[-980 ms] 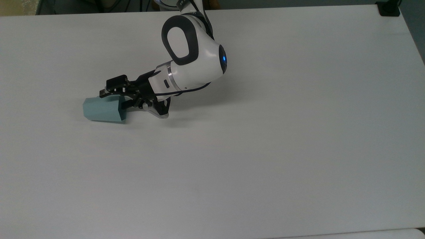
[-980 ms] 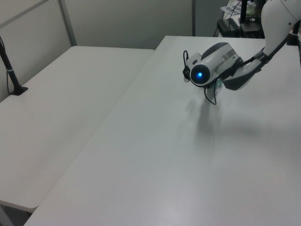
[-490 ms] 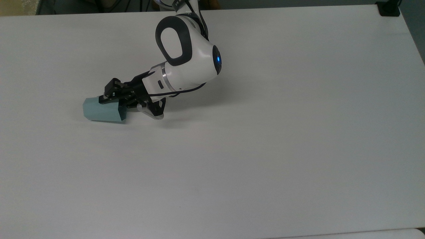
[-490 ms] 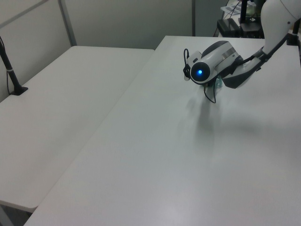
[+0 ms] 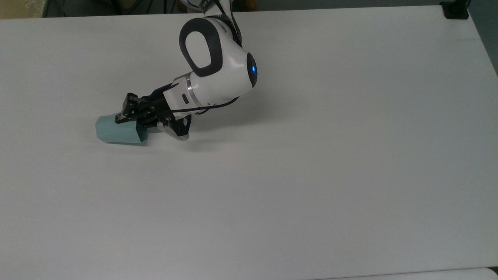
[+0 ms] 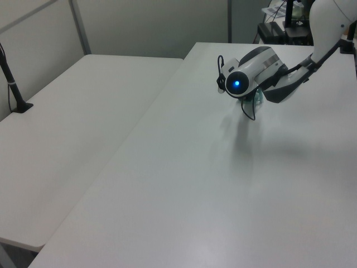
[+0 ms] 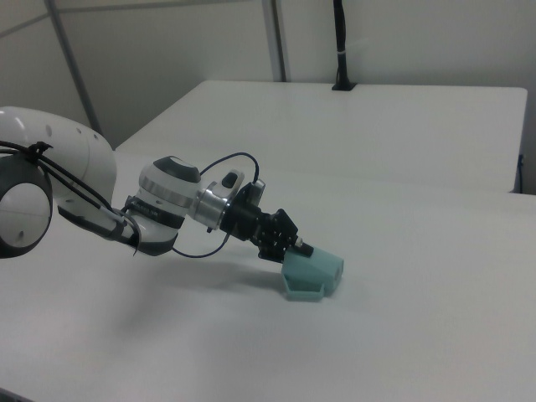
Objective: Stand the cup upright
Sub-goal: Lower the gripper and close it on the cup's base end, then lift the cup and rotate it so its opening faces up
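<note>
The pale teal faceted cup (image 5: 116, 131) lies on its side on the white table (image 5: 311, 155), left of centre in the top view. Its narrow base points to the top view's left and its wide rim to the top view's right. My gripper (image 5: 130, 120) reaches down at a slant from the top view's right and sits at the cup's rim end, against its upper wall. In the right view the gripper (image 7: 295, 248) touches the top of the cup (image 7: 316, 272). In the left view the wrist hides all but a teal sliver of the cup (image 6: 259, 99). The handle shows low on the cup's near side in the right view.
The white arm's wrist housing (image 5: 218, 77) hangs over the table behind the cup. A second white table (image 6: 72, 128) adjoins in the left view, with a black post (image 6: 14, 89) on it. A black clamp (image 5: 455, 9) sits at the top view's far right corner.
The wrist and gripper have shifted a little toward the top view's left, closer onto the cup's rim end. The cup has slid very slightly the same way.
</note>
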You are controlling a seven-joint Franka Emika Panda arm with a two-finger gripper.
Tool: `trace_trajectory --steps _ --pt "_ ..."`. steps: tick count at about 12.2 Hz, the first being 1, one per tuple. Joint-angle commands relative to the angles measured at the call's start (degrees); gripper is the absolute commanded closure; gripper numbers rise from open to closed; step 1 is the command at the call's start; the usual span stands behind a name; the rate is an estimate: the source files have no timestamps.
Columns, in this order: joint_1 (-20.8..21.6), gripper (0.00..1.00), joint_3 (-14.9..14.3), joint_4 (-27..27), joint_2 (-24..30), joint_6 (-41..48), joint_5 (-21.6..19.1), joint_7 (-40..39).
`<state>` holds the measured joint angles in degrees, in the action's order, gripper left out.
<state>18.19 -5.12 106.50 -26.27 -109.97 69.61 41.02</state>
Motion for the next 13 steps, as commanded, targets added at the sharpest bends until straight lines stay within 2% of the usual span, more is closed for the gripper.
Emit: trace_trajectory --steps 1,3,7,9,12,13 --pt "-1.66 1.00 0.82 0.20 1.56 -3.22 -0.96 0.82" --pt "-2.45 1.00 0.90 0.29 5.86 -3.32 -2.89 0.21" --pt "-5.35 1.00 0.90 1.42 14.74 -6.56 -13.50 -0.76" --pt "-5.35 1.00 0.82 4.92 21.58 -7.45 -24.81 -6.87" --pt "-5.70 1.00 -0.15 5.82 28.63 -5.00 -48.96 -20.84" --pt "-6.58 1.00 -0.50 5.56 29.17 -2.99 -55.13 -24.72"
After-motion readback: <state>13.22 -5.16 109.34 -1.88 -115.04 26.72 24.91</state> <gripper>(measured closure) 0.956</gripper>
